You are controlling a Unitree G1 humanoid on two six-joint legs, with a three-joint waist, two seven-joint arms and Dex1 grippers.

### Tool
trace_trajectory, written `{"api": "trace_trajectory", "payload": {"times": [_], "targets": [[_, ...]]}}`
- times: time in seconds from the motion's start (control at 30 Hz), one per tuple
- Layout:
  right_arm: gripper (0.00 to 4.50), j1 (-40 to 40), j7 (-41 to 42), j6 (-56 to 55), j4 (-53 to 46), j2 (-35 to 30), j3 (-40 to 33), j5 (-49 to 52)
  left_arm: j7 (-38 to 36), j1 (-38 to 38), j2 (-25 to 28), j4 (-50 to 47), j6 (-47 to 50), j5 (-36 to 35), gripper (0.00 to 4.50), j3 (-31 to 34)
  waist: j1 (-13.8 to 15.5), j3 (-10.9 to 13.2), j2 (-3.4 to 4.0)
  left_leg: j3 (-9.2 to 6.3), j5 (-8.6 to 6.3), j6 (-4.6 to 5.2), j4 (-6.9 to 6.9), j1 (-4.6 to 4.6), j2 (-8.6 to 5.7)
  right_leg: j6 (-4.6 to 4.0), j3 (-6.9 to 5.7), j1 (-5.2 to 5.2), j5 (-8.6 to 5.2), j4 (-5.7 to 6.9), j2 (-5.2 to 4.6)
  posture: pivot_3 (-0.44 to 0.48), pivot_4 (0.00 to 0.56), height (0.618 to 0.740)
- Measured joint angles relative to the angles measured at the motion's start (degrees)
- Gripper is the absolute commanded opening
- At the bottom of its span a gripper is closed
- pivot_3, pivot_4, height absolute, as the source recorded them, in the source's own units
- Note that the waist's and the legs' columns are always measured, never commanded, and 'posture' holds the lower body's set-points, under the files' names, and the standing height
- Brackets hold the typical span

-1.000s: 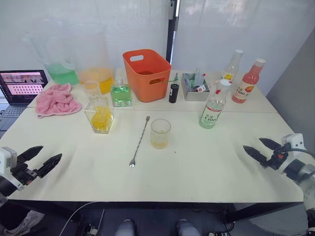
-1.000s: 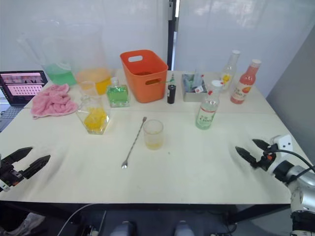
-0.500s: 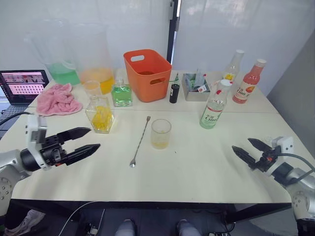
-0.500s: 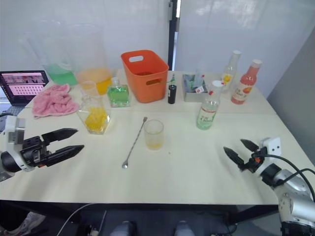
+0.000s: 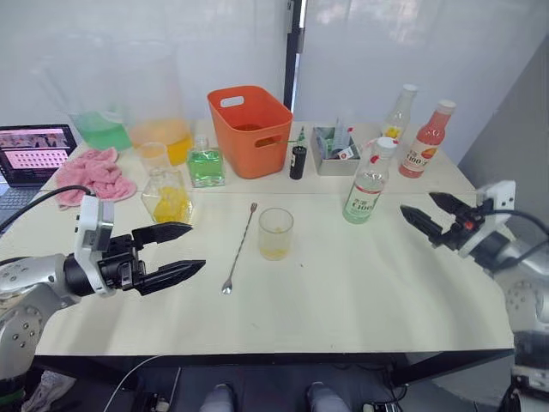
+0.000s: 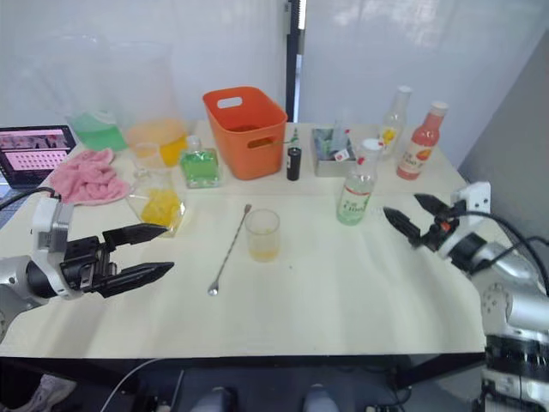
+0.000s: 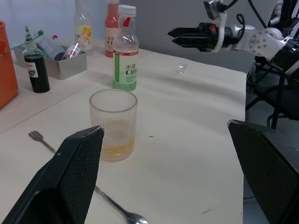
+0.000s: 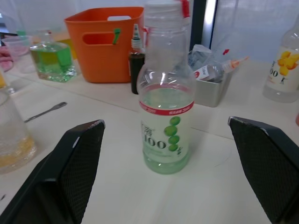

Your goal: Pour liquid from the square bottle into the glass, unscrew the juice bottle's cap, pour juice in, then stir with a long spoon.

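Right tool [image 5: 426, 216] nearer juice bottle [image 5: 367, 184], capped.

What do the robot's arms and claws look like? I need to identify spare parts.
Each claw, left and right, has two black tapered pointed fingers with textured inner faces, on a white block mount. The forearms are silver-grey metal with black cables; the right claw shows a red spot.

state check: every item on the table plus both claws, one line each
glass: upright, a little yellow liquid at the bottom
juice bottle: upright, partly full
cap: on the bottle
long spoon: flat on table, left of glass
left claw: open, holding nothing
right claw: open, holding nothing
orange basket: upright
pink cloth: crumpled
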Motion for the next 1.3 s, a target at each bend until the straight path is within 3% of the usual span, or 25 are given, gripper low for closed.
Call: {"api": "trace_trajectory", "payload": {"times": [0.3,0.77,0.8,1.03,1.1,1.3], "targets": [[4.5,-19.82,3.91,-5.25,20.57,1.36,6.66,-7.24,4.5,8.4,-3.97,-7.03,-0.76,-0.78,4.48,4.45,0.23,0.05,0.08,-0.02,0.0,0.0,0.0,-0.02,-0.01,-0.06,0.0,0.01,0.03,-0.03,0.01,0.0,0.15,0.725],[4.5,-34.44,7.03,-13.49,43.16,6.31,9.21,-13.51,8.36,14.28,-7.83,-11.73,-5.35,0.41,4.48,4.98,-0.16,0.06,0.09,-0.01,0.0,0.0,-0.03,-0.03,-0.01,-0.23,0.01,-0.01,0.13,-0.03,0.02,0.0,0.15,0.725],[3.94,-34.98,7.08,-13.89,44.3,6.61,9.18,-13.76,8.53,14.51,-7.84,-11.78,-5.42,0.48,4.5,4.98,-0.16,0.06,0.1,-0.01,0.0,0.0,-0.03,-0.03,-0.01,-0.23,0.01,-0.02,0.13,-0.02,0.02,0.0,0.15,0.725],[1.63,-36.63,6.26,-17.05,48.65,7.65,8.63,-15.28,9.6,15.33,-7.95,-11.83,-6.63,0.63,4.5,4.6,-0.1,0.06,0.1,-0.01,0.0,-0.01,-0.03,-0.03,-0.01,-0.23,0.0,-0.03,0.13,-0.03,0.02,0.0,0.15,0.725],[1.4,-36.63,6.22,-17.73,49.22,7.94,8.38,-15.42,9.69,15.28,-7.95,-11.83,-6.81,0.7,4.5,4.06,-0.14,0.07,0.12,0.0,0.0,-0.01,-0.04,-0.03,-0.02,-0.23,0.01,-0.03,0.13,-0.02,0.02,0.0,0.15,0.725],[1.4,-36.62,6.49,-18.01,49.38,7.91,8.09,-15.61,9.63,14.03,-7.81,-11.7,-7.57,1.66,4.5,2.59,-0.15,0.08,0.13,0.0,0.0,-0.01,-0.04,-0.03,-0.02,-0.23,0.01,-0.04,0.13,-0.02,0.02,0.0,0.15,0.725]]}}
